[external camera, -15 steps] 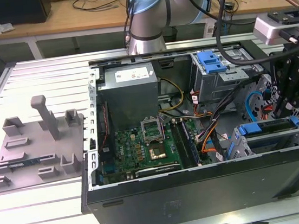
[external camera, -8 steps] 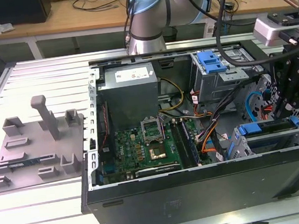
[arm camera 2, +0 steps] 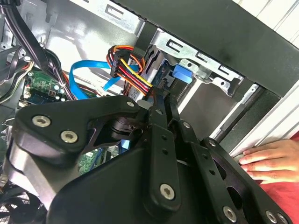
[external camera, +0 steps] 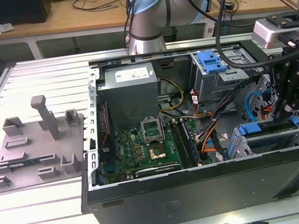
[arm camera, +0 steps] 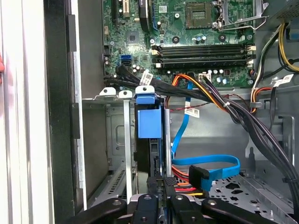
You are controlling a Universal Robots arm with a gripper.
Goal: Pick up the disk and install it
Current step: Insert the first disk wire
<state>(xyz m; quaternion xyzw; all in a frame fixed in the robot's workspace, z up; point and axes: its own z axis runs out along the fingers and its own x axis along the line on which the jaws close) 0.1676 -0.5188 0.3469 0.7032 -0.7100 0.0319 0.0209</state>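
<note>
Lying at the exterior view's left, a grey plastic fixture [external camera: 37,150] with upright pegs rests on the slatted white table [external camera: 43,223]. Next to it, filling the middle of the frame, the open computer case [external camera: 203,190] shows its grey power supply box [external camera: 132,92], the green motherboard [external camera: 143,151] below that, and a metal drive cage with a blue latch piece [external camera: 211,61] toward the upper right. At the lower right of that frame the black gripper [external camera: 292,100] hangs just above the lower drive cage [external camera: 273,140], where the disk [external camera: 266,127] sits edge-up in its slot, its blue bracket showing along the top. In the first wrist view the disk [arm camera: 150,140] stands in the cage left of centre, its blue bracket tab above and its dark body running down to the gripper [arm camera: 159,186] at the bottom edge, between the fingers [arm camera: 169,182]. Those fingers stand close together at the disk's near edge, but whether they actually clamp it I cannot tell. In the second wrist view a person's hand [arm camera 2: 268,161] rests on the table beside the case at the lower right.
</note>
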